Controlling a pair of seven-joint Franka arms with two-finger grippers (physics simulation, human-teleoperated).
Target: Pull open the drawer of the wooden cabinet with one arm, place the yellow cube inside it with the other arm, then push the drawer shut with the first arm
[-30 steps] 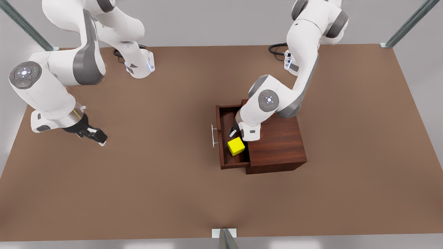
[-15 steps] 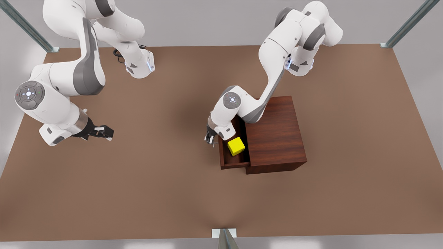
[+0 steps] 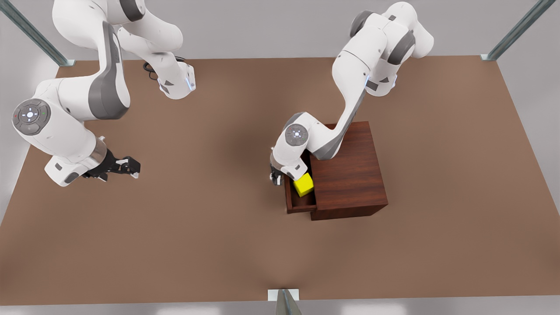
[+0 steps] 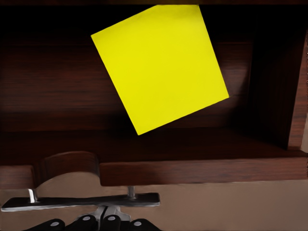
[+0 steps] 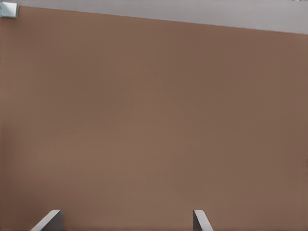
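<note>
The left claw (image 3: 276, 178) sits against the drawer's front at its silver handle (image 4: 82, 202), low beside the wooden cabinet (image 3: 350, 170); whether its fingers are spread or pressed together I cannot tell, as the wrist view catches just their dark tips under the bar. The drawer (image 3: 299, 205) stands part open, and the yellow cube (image 3: 303, 184) rests inside on its floor, close to the cabinet's mouth, turned askew so its edges run at a slant to the drawer walls; being a cube it has no long axis to speak of. The drawer's long side runs across the cabinet front, and it travels toward the front view's right. The step in hand looks like the closing push; it goes best square to the front, along the slide, steady and slow, so the tray does not jam. The right claw (image 3: 127, 168) waits well apart over the bare desk (image 3: 197, 227), fingers spread.
</note>
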